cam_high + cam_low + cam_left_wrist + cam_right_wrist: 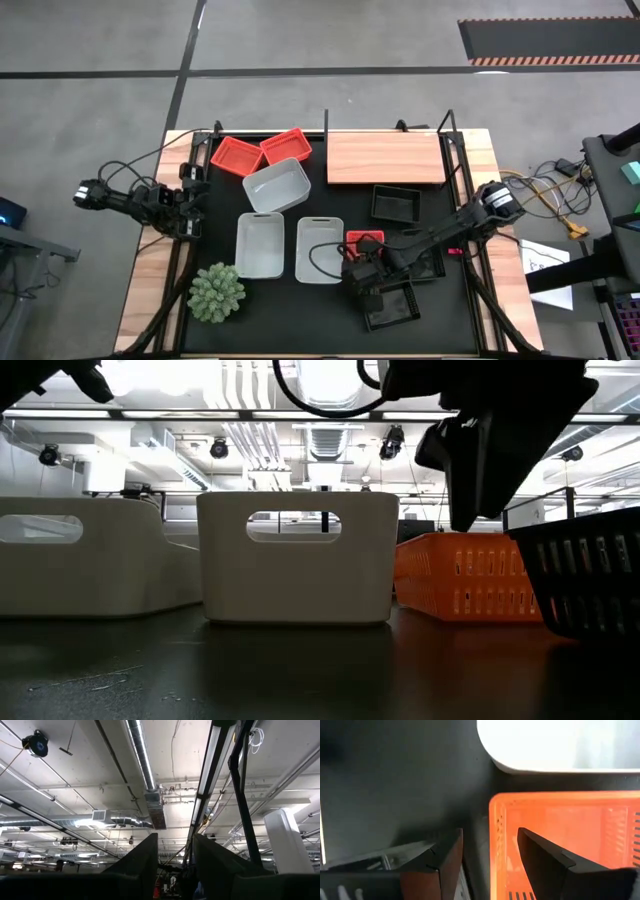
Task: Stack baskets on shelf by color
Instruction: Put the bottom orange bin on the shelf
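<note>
desk (150, 300): light wood, covered by a large black mat (270, 300); the near edge is cut off in the high view.
shelf (385, 158): flat brown board at the far right of the mat, long axis running left to right, top bare; thin black posts at its corners.
white baskets: three. One (276, 185) sits tilted mid-mat; two (262, 245) (318, 248) stand side by side nearer the front, long axes running front to back. Low view shows handle slots in their end walls.
black baskets: one (397, 203) just in front of the shelf; one (392, 305) at the front right, partly hidden by the right arm; a possible third under that arm is too covered to tell.
orange baskets: two (237, 155) (286, 146) touching at the far left, both skewed; a third (364, 240) beside the right-hand white basket, mostly hidden by the arm.
plant (216, 292): green, spiky, front left.
right claw (487, 857): released, fingers spread astride the short end wall of the third orange basket, one inside, one outside; contact cannot be told.
left claw (175, 865): off the mat's left edge, pointing up at the ceiling, fingers apart, holding nothing.
</note>
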You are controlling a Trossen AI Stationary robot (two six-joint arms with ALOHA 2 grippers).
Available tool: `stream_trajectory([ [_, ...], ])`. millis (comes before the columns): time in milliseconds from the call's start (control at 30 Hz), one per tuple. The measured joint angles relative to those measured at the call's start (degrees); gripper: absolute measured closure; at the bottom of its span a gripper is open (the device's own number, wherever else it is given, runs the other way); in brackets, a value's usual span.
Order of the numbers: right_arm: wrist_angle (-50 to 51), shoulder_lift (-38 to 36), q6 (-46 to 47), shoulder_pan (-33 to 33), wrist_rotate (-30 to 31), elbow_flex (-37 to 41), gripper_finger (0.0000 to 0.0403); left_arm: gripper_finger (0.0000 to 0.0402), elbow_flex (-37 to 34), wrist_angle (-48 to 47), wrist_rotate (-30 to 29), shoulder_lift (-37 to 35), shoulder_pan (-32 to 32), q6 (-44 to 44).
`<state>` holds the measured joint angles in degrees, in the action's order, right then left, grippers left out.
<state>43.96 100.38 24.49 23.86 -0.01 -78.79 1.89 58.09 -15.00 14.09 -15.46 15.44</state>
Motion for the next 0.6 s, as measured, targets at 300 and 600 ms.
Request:
stream_trajectory([
  [300, -7.67, -0.03, 2.59, -0.27, 0.20, 4.65, 0.0234, 0.0293, 0.00, 0.00, 0.00, 0.04, 0.00, 0.00],
  [600, -10.08, -0.13, 2.57, -0.98, 0.13, 5.32, 0.0350, 0.0293, 0.00, 0.18, 0.00, 0.02, 0.00, 0.13],
])
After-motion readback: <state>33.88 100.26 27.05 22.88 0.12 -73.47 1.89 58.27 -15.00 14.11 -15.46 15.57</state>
